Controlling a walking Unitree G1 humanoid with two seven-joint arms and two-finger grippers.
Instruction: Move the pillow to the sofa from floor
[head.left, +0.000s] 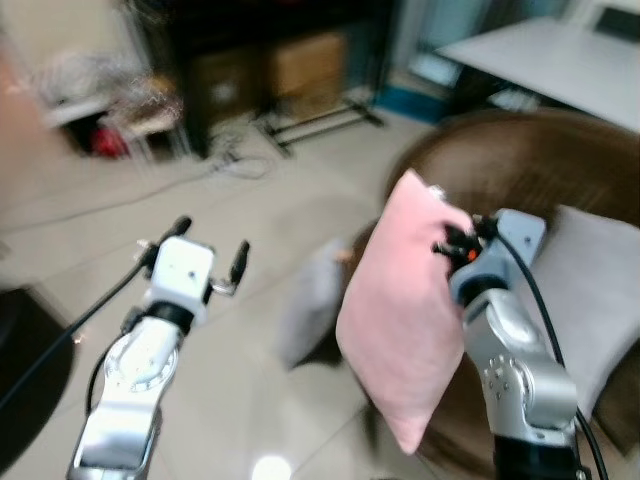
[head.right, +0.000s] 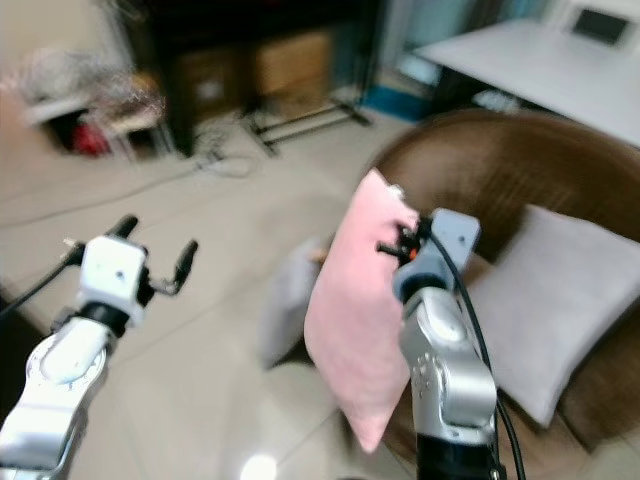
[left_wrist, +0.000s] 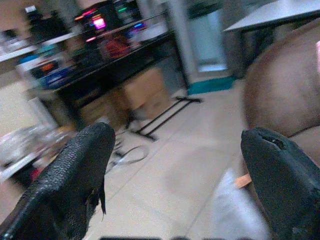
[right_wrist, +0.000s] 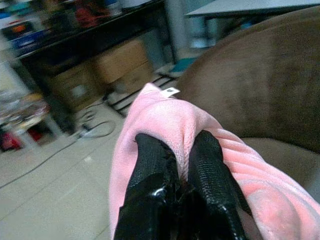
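Observation:
A pink pillow (head.left: 400, 310) hangs in the air beside the brown sofa (head.left: 520, 165), pinched at its top edge by my right gripper (right_wrist: 180, 165), which is shut on it. In the right wrist view the pink fabric (right_wrist: 165, 115) bunches up between the two black fingers (right_wrist: 150, 170). My left gripper (head.left: 210, 250) is raised over the tiled floor to the left, open and empty. Its two fingers (left_wrist: 75, 175) stand wide apart in the left wrist view. A grey pillow (head.left: 310, 300) leans on the floor against the sofa's front, behind the pink one.
A pale grey cushion (head.left: 590, 290) lies on the sofa seat. A white table (head.left: 550, 60) stands behind the sofa. Dark shelving with cardboard boxes (head.left: 300, 65), a metal stand and loose cables (head.left: 240, 165) line the far side of the floor.

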